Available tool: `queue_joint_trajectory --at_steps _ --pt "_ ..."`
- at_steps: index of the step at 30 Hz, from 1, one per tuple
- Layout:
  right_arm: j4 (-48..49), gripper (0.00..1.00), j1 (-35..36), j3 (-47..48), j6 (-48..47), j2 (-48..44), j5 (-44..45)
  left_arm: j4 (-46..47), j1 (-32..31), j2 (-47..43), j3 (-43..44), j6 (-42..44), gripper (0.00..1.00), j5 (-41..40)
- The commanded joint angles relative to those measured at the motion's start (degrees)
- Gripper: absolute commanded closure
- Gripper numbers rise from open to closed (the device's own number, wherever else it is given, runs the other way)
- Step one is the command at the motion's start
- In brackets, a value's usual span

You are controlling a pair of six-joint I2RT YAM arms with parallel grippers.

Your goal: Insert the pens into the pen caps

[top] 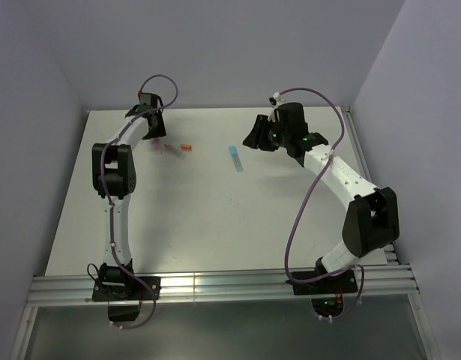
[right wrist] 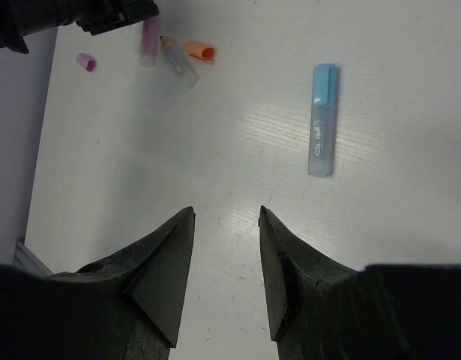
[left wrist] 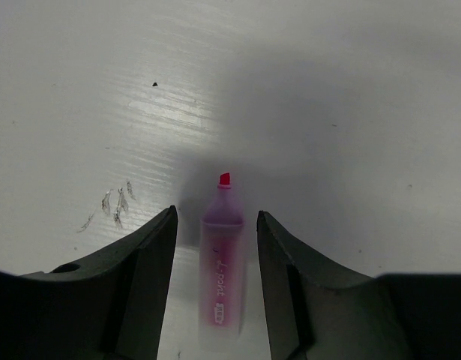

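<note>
**Left wrist view.** The left gripper [left wrist: 216, 216] sits low over the white surface [left wrist: 350, 112] with its dark fingers [left wrist: 151, 255] spread apart. The pink translucent plastic pen [left wrist: 221, 262] lies flat between them, with a gap showing on each side. It is uncapped, and its red chisel tip [left wrist: 225, 178] points to 12 o'clock. White print runs along the barrel but is too blurred to read. Grey scuff marks [left wrist: 114, 206] lie at 10 o'clock from the pen.

**Right wrist view.** The right gripper [right wrist: 226, 214] has its fingers [right wrist: 166, 262] spread, with only bare surface between them. The light blue plastic pen [right wrist: 322, 120] lies alone at 1 o'clock, its matching blue cap [right wrist: 325, 79] seated on the far end. White print on its barrel is not legible. At 11 o'clock lies the clear-whitish pen [right wrist: 181, 69], with the orange plastic cap [right wrist: 200, 51] just beside it; whether they touch cannot be told. Only this view shows the small pink-purple cap [right wrist: 85, 61], which lies apart at 9 o'clock from that pair.

**Top view.** Only this view shows both arms whole. The left gripper [top: 150, 127] is at 11 o'clock on the surface and the right gripper [top: 256, 136] at 1 o'clock. The pens are specks between them, and the finger gaps and print are not resolvable.
</note>
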Motion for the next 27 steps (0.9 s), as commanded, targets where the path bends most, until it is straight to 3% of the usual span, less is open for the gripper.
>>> queue_joint_trajectory --at_steps 1,19,22,23,25,26,27 --pt "2.5 0.52 -0.5 -0.4 -0.1 -1.0 -0.6 -0.2 0.1 0.6 2.3 2.0 0.48 1.3" --pt "3.1 0.52 -0.5 -0.5 0.2 -0.7 -1.9 -2.3 0.1 2.0 2.8 2.3 0.53 1.4" --pt "3.1 0.52 -0.5 -0.5 0.1 -0.7 -2.1 -2.8 0.1 2.2 2.6 2.3 0.65 1.2" --pt "3.1 0.52 -0.5 -0.6 0.2 -0.7 -2.4 -2.6 0.1 2.3 2.4 2.1 0.76 1.2" --pt "3.2 0.52 -0.5 -0.7 0.3 -0.8 -2.9 -2.7 0.1 2.2 2.1 1.7 0.85 1.0" --pt "3.3 0.52 -0.5 -0.7 0.4 -0.8 -3.4 -2.7 0.1 1.8 1.9 1.5 0.97 0.8" --pt "3.6 0.52 -0.5 -0.8 0.4 -0.9 -3.7 -2.6 0.1 1.6 1.7 1.0 1.0 0.7"
